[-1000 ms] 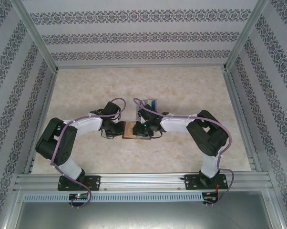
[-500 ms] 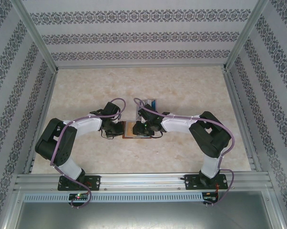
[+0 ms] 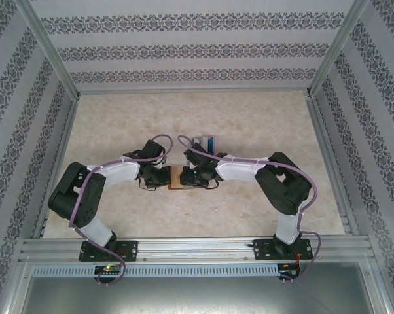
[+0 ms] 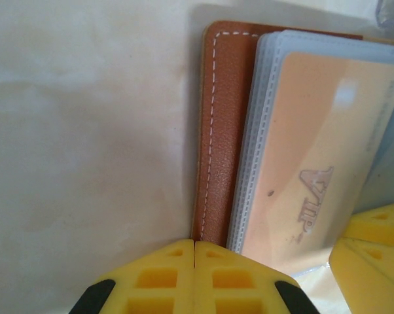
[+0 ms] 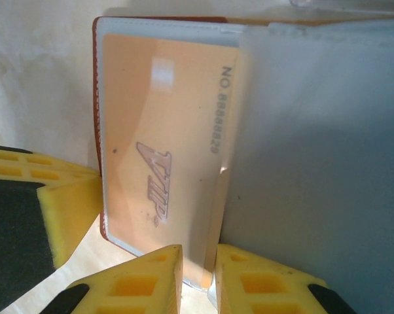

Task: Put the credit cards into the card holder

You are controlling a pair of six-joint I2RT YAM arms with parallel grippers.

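Observation:
The card holder [image 3: 176,178] lies open at mid-table, brown cover [image 4: 222,131] underneath and pale grey pockets on top. An orange VIP card [image 5: 161,150] sits in the uppermost clear pocket. My left gripper [image 4: 195,243] is shut, its tips pressing on the cover's near edge. A lifted grey pocket leaf [image 5: 321,144] has its lower edge between the narrowly set fingers of my right gripper [image 5: 198,254]. In the top view the left gripper [image 3: 164,178] and right gripper [image 3: 189,176] meet over the holder. More credit cards [image 3: 205,140] lie just behind the right wrist.
The marble-patterned tabletop [image 3: 118,124] stretches out on all sides of the holder. Patterned walls with metal posts [image 3: 50,52] enclose the left, right and back. A metal rail [image 3: 197,248] carrying both arm bases runs along the near edge.
The right wrist has shifted slightly left over the holder, uncovering more of the cards behind it. The left arm has stayed put.

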